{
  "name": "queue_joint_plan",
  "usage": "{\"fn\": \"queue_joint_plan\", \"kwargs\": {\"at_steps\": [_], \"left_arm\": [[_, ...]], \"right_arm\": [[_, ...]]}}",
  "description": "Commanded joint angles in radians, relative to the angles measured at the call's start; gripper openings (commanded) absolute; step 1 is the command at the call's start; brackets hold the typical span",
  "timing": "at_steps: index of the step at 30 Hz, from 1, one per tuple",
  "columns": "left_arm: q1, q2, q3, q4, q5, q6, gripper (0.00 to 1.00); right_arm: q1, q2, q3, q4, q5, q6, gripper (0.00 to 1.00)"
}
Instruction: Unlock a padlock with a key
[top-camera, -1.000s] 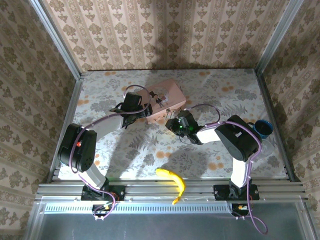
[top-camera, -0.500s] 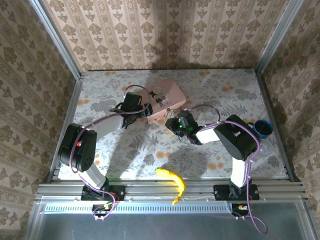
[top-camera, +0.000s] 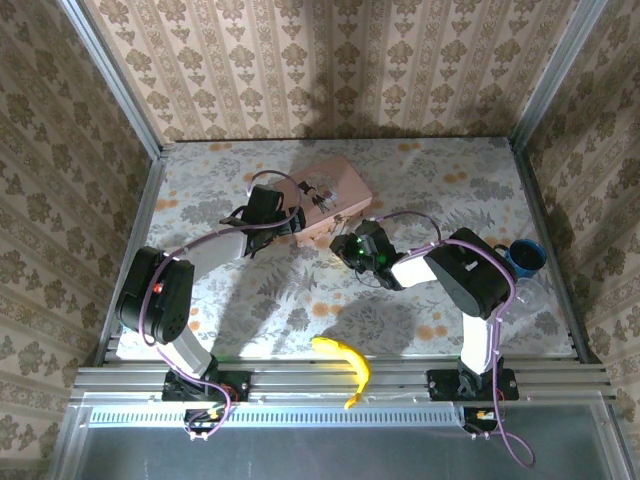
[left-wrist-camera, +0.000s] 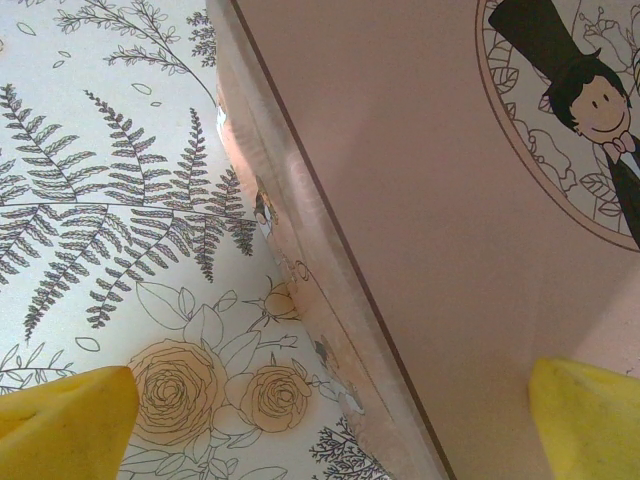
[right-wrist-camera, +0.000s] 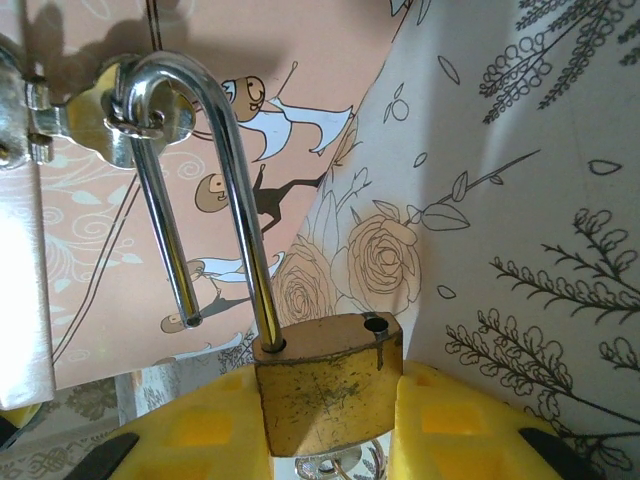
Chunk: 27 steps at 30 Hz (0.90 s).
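I am looking down on the floral tabletop (top-camera: 450, 180), with both arms reaching in toward its far middle. The pink tin (top-camera: 335, 190) is lying there at an angle. It is the biggest thing on the surface. A yellow banana (top-camera: 345, 362) is lying at the near edge between the two arm bases, and a blue cup (top-camera: 527, 257) is sitting well apart at the right edge.

The left gripper (top-camera: 292, 224) is hanging at the tin's left side. On its wrist camera it (left-wrist-camera: 330, 430) is standing spread wide, one yellow fingertip (left-wrist-camera: 65, 425) over the tabletop and the other over the tin's lid (left-wrist-camera: 420, 200), and it is pinching nothing.

The right gripper (top-camera: 345, 243) is sitting at the tin's near end. Its wrist camera shows it (right-wrist-camera: 325, 420) pinching the brass body of the padlock (right-wrist-camera: 325, 375) between its yellow fingers (right-wrist-camera: 200, 430). The padlock is hanging off the tin's hasp (right-wrist-camera: 75, 120) by its shackle (right-wrist-camera: 200, 150) — the long leg is sitting in the body, while the short leg is hanging free to the side, away from the empty hole. A sliver of silvery metal (right-wrist-camera: 335, 465) is peeking out beneath the body, too small for me to identify.
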Motion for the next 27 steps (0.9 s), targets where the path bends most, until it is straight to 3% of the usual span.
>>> {"fn": "queue_joint_plan", "kwargs": {"at_steps": [1,27], "left_arm": [[0.008,0.032,-0.043,-0.129,-0.005,0.01,1.0],[0.007,0.033,-0.043,-0.13,-0.001,0.008,1.0]], "right_arm": [[-0.025,0.028,-0.012,0.039,0.087,0.028,0.0],[-0.048,0.044,-0.028,0.108,0.086,0.068,0.0]]}}
